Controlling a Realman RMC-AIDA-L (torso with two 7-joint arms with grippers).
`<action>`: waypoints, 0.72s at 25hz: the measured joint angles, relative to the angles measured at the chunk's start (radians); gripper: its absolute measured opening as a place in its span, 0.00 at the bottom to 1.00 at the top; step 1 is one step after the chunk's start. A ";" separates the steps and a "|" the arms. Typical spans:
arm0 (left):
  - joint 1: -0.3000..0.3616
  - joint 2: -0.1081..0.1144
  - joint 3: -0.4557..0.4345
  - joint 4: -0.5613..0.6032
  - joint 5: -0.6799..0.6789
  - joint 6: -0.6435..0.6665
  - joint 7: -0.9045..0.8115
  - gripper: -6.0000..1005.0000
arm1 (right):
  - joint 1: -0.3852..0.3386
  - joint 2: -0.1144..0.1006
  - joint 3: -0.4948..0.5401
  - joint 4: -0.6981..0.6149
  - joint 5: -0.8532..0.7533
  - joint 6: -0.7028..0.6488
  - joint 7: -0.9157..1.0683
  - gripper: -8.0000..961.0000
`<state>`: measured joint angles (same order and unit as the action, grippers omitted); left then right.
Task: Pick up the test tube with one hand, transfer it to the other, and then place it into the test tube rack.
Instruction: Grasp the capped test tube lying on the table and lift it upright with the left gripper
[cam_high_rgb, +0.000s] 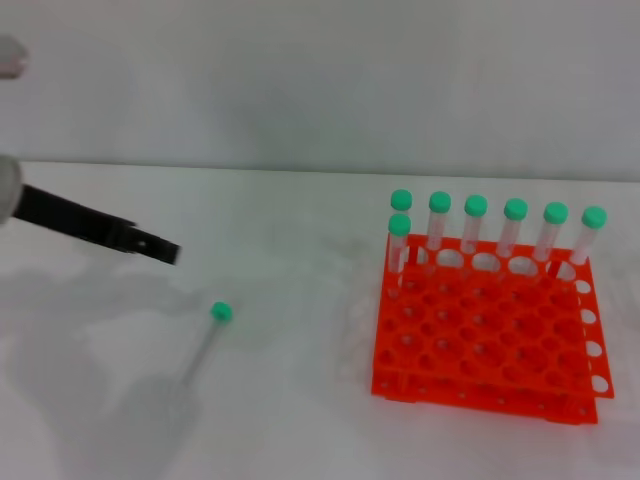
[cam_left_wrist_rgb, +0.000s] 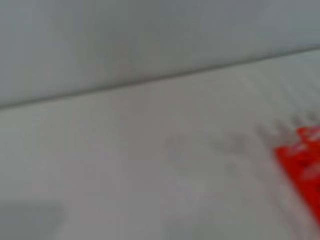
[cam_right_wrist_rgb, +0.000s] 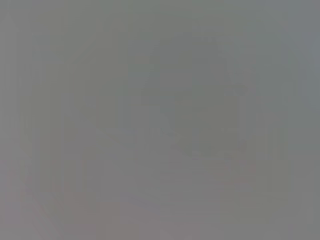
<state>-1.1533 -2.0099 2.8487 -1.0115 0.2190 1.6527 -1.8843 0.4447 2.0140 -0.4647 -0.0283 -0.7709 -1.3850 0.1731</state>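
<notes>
Head view: nothing is done yet. The slim clear green-capped test tube (cam_high_rgb: 205, 340) lies flat on the white table (cam_high_rgb: 300, 420), well apart from the bright orange rack (cam_high_rgb: 480, 340). The black left gripper (cam_high_rgb: 160, 248) hovers nearby, seemingly empty; its opening I cannot tell.

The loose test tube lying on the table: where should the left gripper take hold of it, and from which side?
Probably mid-body, from above. The test tube lies flat on the table, green cap at the far end, well apart from the rack. The left gripper is up and left of the cap; closing across the slim barrel suits it.
</notes>
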 joint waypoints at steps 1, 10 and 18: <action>-0.009 -0.001 0.000 0.012 0.010 0.008 -0.019 0.70 | 0.000 0.000 0.000 0.000 0.000 -0.001 0.000 0.89; -0.074 -0.025 0.000 0.111 0.169 0.049 -0.211 0.70 | -0.014 -0.001 0.000 -0.010 0.000 -0.009 -0.005 0.89; -0.122 -0.016 0.000 0.147 0.318 0.049 -0.365 0.70 | -0.023 -0.002 0.000 -0.039 0.008 -0.015 -0.006 0.89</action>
<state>-1.2750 -2.0263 2.8487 -0.8643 0.5371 1.7020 -2.2489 0.4220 2.0123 -0.4648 -0.0673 -0.7631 -1.3998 0.1675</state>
